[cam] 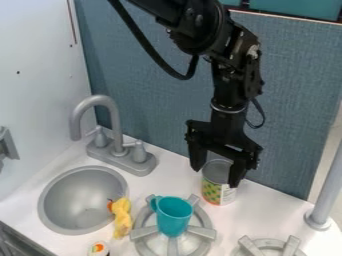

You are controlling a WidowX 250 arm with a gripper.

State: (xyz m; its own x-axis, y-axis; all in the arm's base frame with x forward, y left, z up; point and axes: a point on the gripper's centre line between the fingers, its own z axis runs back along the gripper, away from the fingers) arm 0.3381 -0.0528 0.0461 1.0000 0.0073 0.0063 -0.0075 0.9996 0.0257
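Gripper: your black gripper (pixel 216 178) hangs over the worktop (pixel 250 212), fingers spread astride the can; whether they touch it, you cannot tell.
Can: the labelled can (pixel 218 193) stands upright near the blue panel (pixel 294 100).
Cup: the teal cup (pixel 174 215) sits upright on the burner (pixel 206 233), just before your can.
Sink: a yellow toy (pixel 122 218) lies at the rim of the basin (pixel 73 195), beside the burner.
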